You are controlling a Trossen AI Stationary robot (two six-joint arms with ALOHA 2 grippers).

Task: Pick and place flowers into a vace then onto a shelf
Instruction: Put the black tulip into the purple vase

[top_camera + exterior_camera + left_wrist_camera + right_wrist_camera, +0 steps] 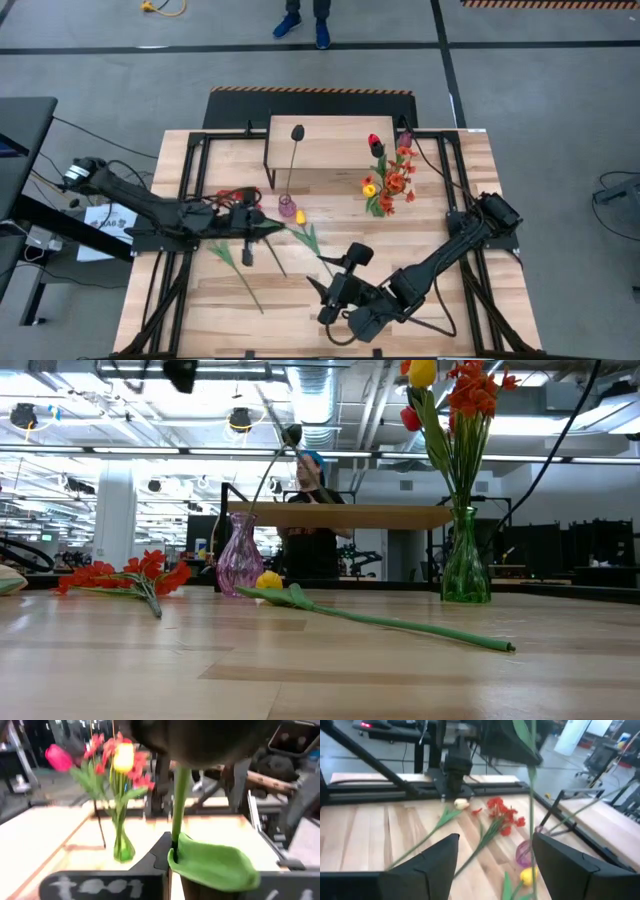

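Mid-table, left pincer [262,230] pinching a flower stem [179,795], right pincer [492,865] spread near the front edge.

You see table [300,670]: pale wood planks, smooth, faint sheen. Shelf [325,140]: light wood board, matt. Pink vase [240,560] and green vase [465,570]: clear tinted glass, glossy. Flowers [125,577]: cloth-like petals, smooth plastic stems. Your gripper fingers [422,865]: matt black plastic.

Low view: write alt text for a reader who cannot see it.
A yellow tulip lies on the wooden table, its stem stretching rightward. Behind stand a pink vase and a green vase holding flowers, with an orange-red spray lying at left.
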